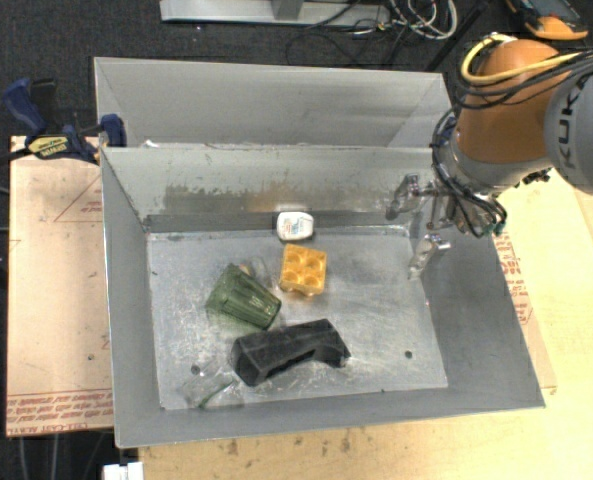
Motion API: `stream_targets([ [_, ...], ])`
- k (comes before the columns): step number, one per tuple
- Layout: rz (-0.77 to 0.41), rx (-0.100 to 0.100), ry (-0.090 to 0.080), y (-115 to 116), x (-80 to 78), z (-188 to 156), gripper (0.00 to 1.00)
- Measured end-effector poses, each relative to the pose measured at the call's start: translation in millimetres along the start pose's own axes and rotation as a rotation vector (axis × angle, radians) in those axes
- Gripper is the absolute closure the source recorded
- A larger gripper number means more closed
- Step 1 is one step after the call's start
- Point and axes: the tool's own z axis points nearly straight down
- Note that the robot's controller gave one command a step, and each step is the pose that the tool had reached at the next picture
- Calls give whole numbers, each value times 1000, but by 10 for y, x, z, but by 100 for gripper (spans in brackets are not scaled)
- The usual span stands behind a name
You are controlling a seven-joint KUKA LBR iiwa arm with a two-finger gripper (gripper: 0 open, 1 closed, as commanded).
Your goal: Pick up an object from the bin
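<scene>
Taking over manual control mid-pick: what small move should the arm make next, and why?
Probably shift the gripper toward the view's left, until it is over the yellow block. The gripper hangs by the right wall of the bin above bare floor, with nothing under it. The block is among the things nearest the gripper and lies away from the walls, unlike the small white item against the back wall.

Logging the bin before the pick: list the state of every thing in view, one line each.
hand: by the bin's right wall, clear of every object.
small white case: lying at the back wall's foot.
yellow sponge block: on the floor before the case.
green ribbed cup: on its side, intact.
black moulded piece: lying flat, nearest the front.
</scene>
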Motion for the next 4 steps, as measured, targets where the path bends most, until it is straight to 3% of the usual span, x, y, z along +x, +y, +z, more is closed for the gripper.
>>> stream_targets([
  [1, -416, -8, 8, 634, 12, 291, 0],
  [2, -591, -7, 4, 812, -173, 415, 0],
  [3, -817, -4, -23, 1307, -101, 902, 0],
  [4, -816, 2, -9, 1254, -84, 901, 100],
])
